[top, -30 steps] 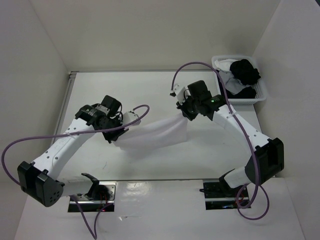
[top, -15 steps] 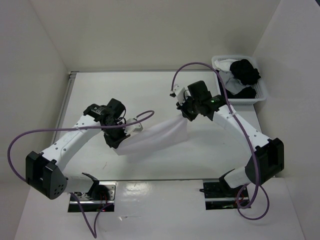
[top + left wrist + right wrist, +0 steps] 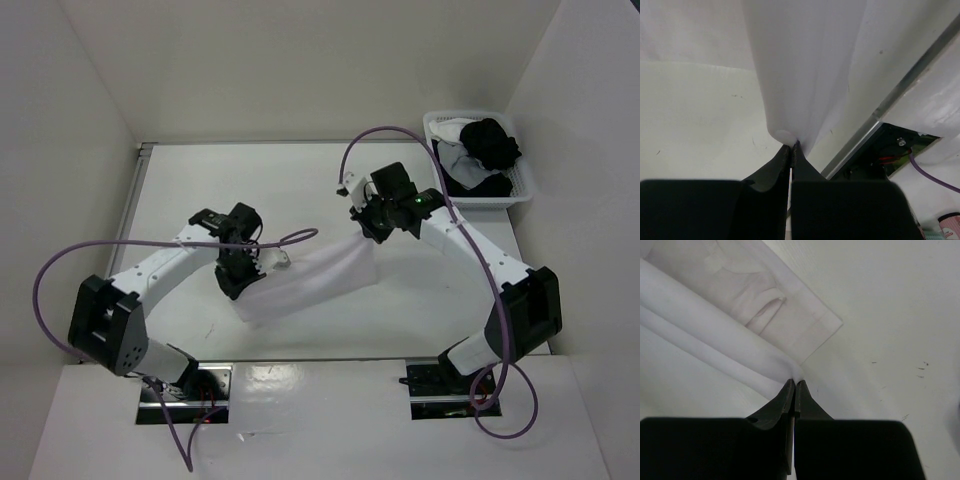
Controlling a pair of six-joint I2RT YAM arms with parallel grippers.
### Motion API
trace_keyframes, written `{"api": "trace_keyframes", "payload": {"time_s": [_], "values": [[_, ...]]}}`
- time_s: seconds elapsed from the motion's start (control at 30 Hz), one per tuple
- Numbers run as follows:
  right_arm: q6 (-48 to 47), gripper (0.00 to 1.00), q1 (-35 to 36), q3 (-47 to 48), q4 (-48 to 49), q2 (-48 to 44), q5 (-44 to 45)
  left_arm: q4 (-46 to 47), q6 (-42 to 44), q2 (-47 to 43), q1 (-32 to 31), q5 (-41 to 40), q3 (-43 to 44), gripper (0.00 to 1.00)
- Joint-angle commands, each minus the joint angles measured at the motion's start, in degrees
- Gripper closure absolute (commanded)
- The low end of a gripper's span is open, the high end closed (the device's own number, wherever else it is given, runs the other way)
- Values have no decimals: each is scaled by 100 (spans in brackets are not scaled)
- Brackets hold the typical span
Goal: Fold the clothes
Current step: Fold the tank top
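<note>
The clothes (image 3: 305, 282) are one plain white garment stretched as a band across the table's middle between my two arms. My left gripper (image 3: 240, 283) is shut on its left end; in the left wrist view the clothes (image 3: 805, 75) hang away from the pinched tips of the left gripper (image 3: 791, 146). My right gripper (image 3: 366, 233) is shut on the right end. In the right wrist view the clothes (image 3: 735, 345) run up and left in long folds from the right gripper (image 3: 794, 382), and a hemmed corner lies flat on the table.
A white lattice basket (image 3: 526, 180) holding black and white garments stands at the back right corner. The table (image 3: 250, 180) has a metal rail along its left edge (image 3: 131, 215). A purple cable (image 3: 150, 245) loops over the left arm, another over the right arm.
My left arm has moved lower, carrying its end of the garment with it. The white band is shorter and more bunched. The right gripper has barely moved.
</note>
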Motion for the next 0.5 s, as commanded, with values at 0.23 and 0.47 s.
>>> {"api": "trace_keyframes", "payload": {"time_s": [0.23, 0.47], "values": [[21, 100, 86, 24, 226, -134, 7, 771, -210, 857, -17, -37, 109, 100], [21, 100, 86, 24, 165, -468, 112, 570, -396, 455, -17, -238, 697, 100]]}}
